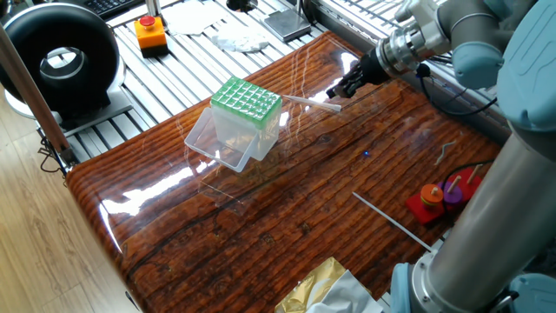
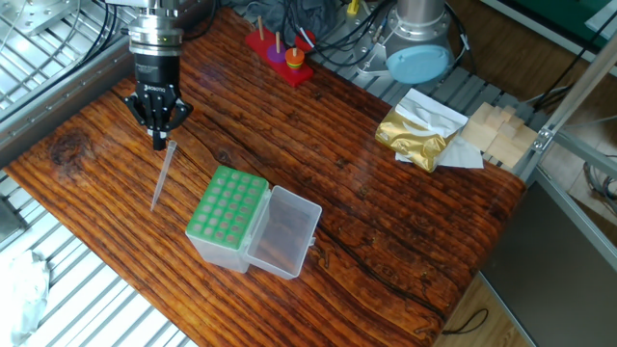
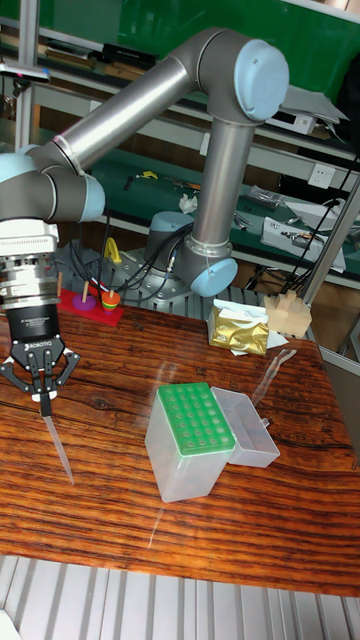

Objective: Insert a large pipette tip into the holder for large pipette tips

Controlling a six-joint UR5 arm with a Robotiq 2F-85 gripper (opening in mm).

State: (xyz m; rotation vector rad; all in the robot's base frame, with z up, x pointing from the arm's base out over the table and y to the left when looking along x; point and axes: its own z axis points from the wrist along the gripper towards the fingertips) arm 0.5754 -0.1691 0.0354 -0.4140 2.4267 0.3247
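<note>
Arm: grey-and-blue UR5 [image 3: 150,95], reaching from its base at the far table edge, elbow raised high, forearm sloping down to the wrist.
Wrist: silver cylinder [image 3: 28,272] held tilted, pointing down at a slant over the table.
Gripper: black two-finger gripper [image 2: 160,141], low and close above the tabletop, linkages splayed outward.
Fingers: tips [image 3: 44,398] drawn together into a narrow point, closed.
</note>
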